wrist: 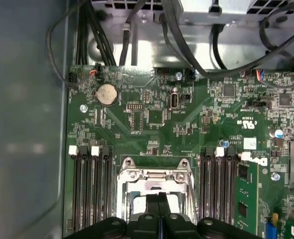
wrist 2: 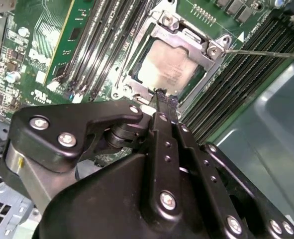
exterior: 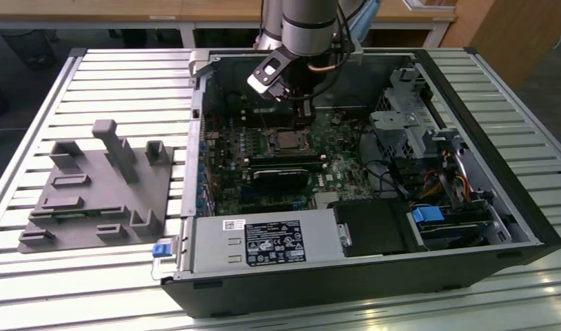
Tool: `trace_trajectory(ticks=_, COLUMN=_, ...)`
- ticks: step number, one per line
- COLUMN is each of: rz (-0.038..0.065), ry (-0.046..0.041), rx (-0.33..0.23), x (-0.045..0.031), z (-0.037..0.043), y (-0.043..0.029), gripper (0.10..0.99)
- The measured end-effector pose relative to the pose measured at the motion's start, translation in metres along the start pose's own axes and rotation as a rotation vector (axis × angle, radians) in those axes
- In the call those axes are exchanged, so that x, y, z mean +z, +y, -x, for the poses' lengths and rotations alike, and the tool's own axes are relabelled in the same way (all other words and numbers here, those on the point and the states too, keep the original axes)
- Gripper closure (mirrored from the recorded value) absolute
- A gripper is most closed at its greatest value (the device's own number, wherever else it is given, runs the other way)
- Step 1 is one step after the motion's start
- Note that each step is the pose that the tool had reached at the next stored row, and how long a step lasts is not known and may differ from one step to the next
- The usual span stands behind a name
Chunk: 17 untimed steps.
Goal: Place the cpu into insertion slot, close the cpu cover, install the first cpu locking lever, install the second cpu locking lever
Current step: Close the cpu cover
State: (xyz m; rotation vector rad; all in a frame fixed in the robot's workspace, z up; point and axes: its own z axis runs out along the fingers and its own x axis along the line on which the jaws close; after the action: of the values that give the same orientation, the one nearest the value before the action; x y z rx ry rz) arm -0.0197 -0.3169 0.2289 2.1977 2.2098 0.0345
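The cpu [wrist 2: 169, 69] is a pale silvery square lying in the insertion slot [exterior: 285, 141] on the green board. The cpu cover [wrist 2: 189, 37], a silvery frame plate, lies down around it; it is seen again in the first wrist view [wrist: 154, 175]. A thin metal locking lever [wrist 2: 266, 52] sticks out sideways from the socket's corner. My gripper [wrist 2: 161, 94] is shut with nothing between its black fingers [wrist: 151, 201], and its tips hang just over the socket's edge. In the exterior view the gripper [exterior: 302, 114] reaches down into the case just behind the socket.
Long black memory slots [wrist: 89, 184] flank the socket on both sides. A thin circuit card [exterior: 285, 181] sits in front of it. Black cables [wrist: 186, 45] hang past the board's far edge. The case walls [exterior: 200, 138] close in all round. A grey fixture [exterior: 96, 186] stands at the exterior view's left.
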Motion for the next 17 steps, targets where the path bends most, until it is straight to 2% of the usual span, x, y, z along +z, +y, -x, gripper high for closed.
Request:
trace_trajectory(ticks=3, rz=0.0, ry=0.0032, rx=0.0, x=0.0022, z=0.0, y=-0.0039, gripper=0.965)
trace_trajectory(ticks=7, rz=0.0, ry=0.0032, rx=0.0, x=0.005, z=0.0, y=-0.011, gripper=0.965)
trace_trajectory(ticks=13, rz=0.0, ry=0.0034, rx=0.0, x=0.0109, z=-0.0001, y=-0.0157, gripper=0.965)
trace_trajectory(ticks=17, rz=0.0, ry=0.0034, rx=-0.001, x=0.0126, z=-0.0001, y=-0.0233, gripper=0.965)
